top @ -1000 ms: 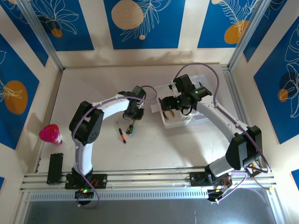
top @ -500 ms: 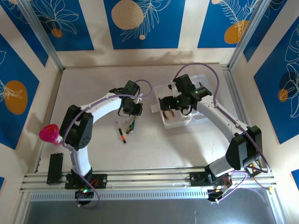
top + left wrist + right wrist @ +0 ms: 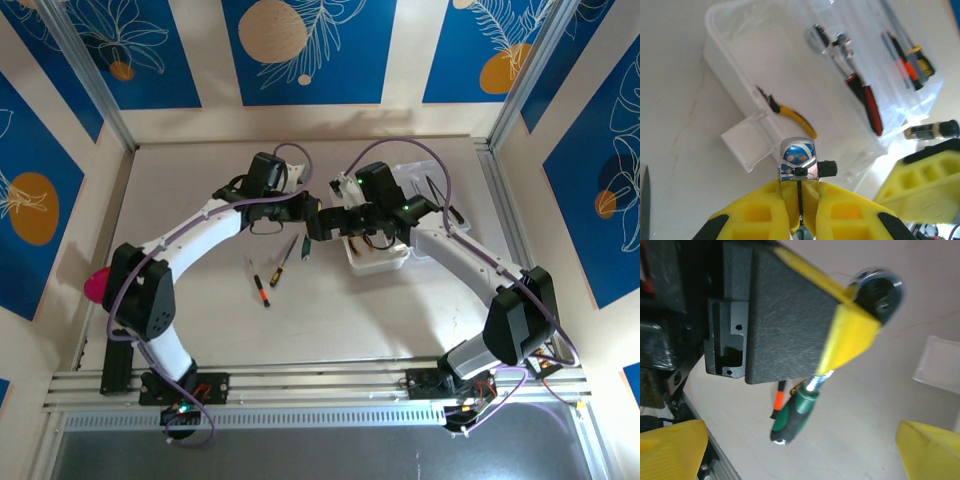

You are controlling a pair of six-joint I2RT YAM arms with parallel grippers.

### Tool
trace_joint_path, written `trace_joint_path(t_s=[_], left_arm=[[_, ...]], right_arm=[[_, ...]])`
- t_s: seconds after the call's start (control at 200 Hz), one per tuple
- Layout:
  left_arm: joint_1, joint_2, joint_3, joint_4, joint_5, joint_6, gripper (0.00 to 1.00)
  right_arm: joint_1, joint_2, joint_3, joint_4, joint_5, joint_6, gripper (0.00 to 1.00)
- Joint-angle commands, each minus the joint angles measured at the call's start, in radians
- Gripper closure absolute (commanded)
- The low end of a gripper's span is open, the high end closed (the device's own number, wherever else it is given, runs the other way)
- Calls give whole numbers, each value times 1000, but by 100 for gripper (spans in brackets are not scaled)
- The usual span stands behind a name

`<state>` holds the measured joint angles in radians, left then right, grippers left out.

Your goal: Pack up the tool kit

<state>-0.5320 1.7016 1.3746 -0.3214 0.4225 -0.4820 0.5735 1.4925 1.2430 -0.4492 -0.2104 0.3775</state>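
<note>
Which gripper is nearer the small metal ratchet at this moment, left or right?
Left. The left gripper is shut on the ratchet, whose head pokes out in front. The right gripper is open close by, facing the ratchet but not touching it.

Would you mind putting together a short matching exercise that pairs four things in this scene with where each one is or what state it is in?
Things
1. ratchet
2. yellow-handled pliers
3. orange-and-black screwdriver
4. right gripper

Places or states
A. lying on the table
B. open, holding nothing
C. clamped in the left gripper
D. inside the clear box

Pairs: 1-C, 2-D, 3-A, 4-B
</note>
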Motion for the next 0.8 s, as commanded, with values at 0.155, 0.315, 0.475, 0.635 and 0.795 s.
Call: trace_joint_path(t_s=[0.155,0.315,0.475,0.635,0.795], left_arm=[[41,-95,-47,156,62,-99,100],[50,-120,-73,197,63,-123,100],[58,-134,-91,224,62,-138,100],[64,-140,-107,248,64,-152,100],[70,-144,-121,271,68,-161,100]], right_arm=[[13,36,-18,83,-11,58,16],[27,65,-4,99,-1,71,20],[46,96,13,116,-3,84,25],[64,120,24,134,-4,96,33],[71,127,31,150,-4,107,54]])
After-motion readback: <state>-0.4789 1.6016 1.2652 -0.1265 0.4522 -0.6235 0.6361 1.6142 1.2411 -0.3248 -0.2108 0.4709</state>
